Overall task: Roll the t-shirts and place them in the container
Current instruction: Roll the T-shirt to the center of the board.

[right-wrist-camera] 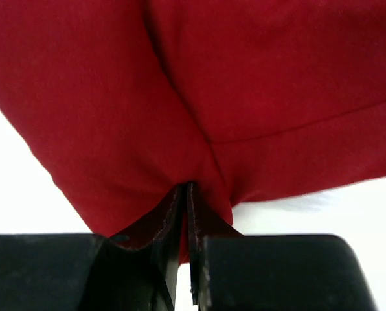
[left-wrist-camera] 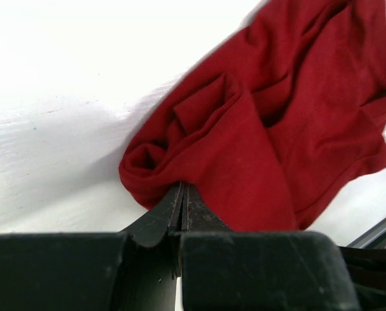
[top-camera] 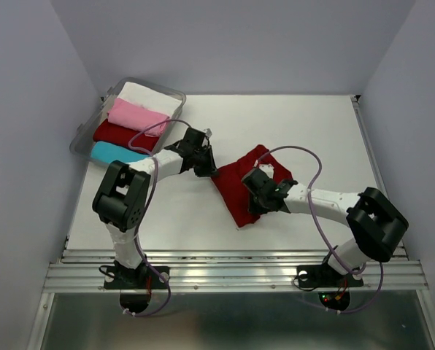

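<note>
Closest to the lens, the left gripper (left-wrist-camera: pixel 182 194) fills the bottom of its wrist cam, jaws squeezed together on a bunched-up corner of the big dark red t-shirt (left-wrist-camera: pixel 290 123). Same deal on the other side: the right gripper (right-wrist-camera: pixel 184 193) has its jaws pinched on a fold of that same shirt, and red cloth fills most of its view.

From overhead, the shirt sits mid-table (top-camera: pixel 327 131) between the two grippers, a lumpy diamond and nothing like a roll. Over in the far left corner, the clear bin (top-camera: pixel 81 140) holds four compact bundles side by side: white t-shirt (top-camera: pixel 148 97), pink t-shirt (top-camera: pixel 136 115), second dark red t-shirt (top-camera: pixel 119 133), cyan t-shirt (top-camera: pixel 115 152). Those look done, though rolled vs folded is hard to call from here.

Best guess: the big red one is the last, and it's early days for it. It wants flattening, then rolling.
</note>
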